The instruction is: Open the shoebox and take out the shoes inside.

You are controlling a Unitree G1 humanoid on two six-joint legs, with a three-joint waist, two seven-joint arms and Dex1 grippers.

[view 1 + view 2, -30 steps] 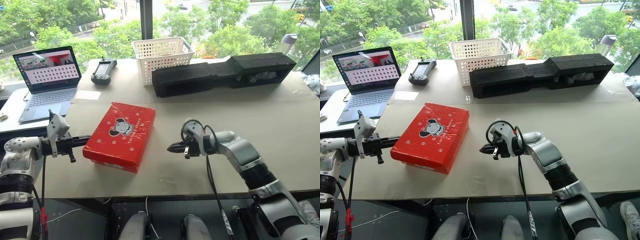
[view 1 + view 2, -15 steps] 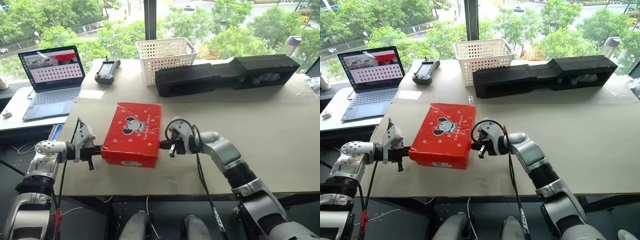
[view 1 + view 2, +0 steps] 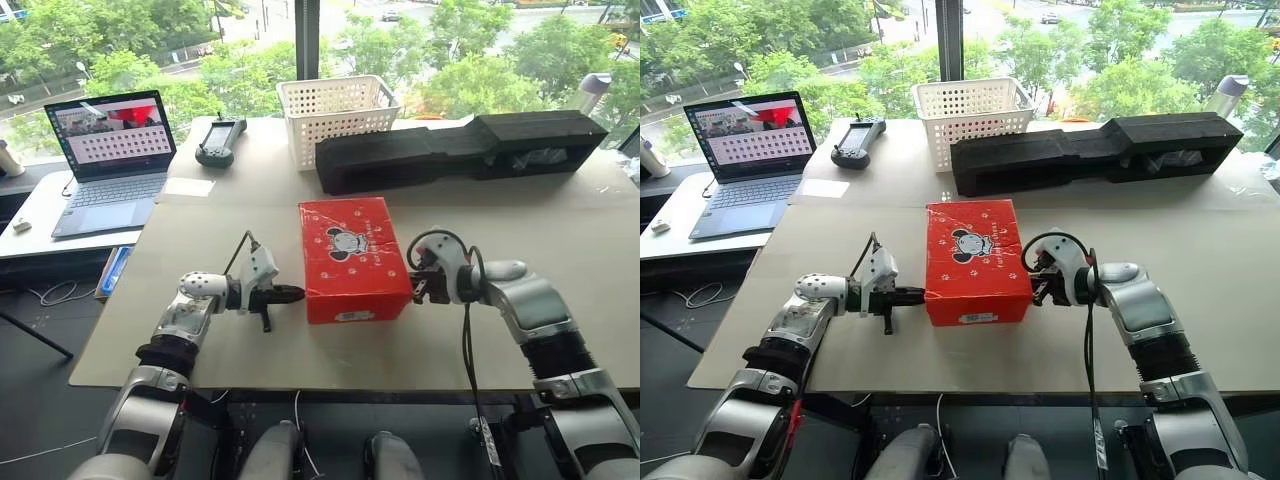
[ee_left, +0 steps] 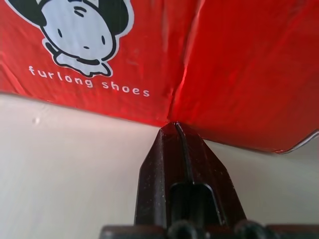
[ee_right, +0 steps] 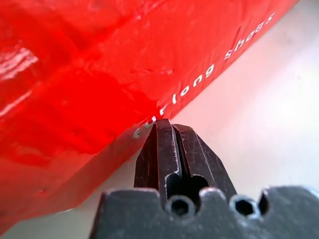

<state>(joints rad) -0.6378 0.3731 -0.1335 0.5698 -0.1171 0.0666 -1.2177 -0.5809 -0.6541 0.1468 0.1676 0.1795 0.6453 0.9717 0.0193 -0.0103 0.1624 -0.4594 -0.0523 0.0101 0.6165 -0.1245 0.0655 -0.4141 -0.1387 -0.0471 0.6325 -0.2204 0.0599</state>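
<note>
The red shoebox (image 3: 350,255) lies shut on the table, its short end toward me, with a cartoon dog on the lid. My left gripper (image 3: 298,293) is shut, and its tip presses the box's left side wall near the front corner (image 4: 175,124). My right gripper (image 3: 413,285) is also shut, its tip against the box's right side wall (image 5: 162,122), low by the "furlong shoes" lettering. The box sits squeezed between the two tips. The shoes are hidden inside the closed box.
Behind the box stand a white plastic basket (image 3: 338,115) and a long black foam block (image 3: 460,145). A laptop (image 3: 110,150) and a black controller (image 3: 220,140) lie at the far left. The table's front edge (image 3: 330,385) runs close below the box.
The box has slid to the right and turned from slanted to square-on. My left gripper followed it rightward against its side. The right gripper drew back to the right, touching the other side.
</note>
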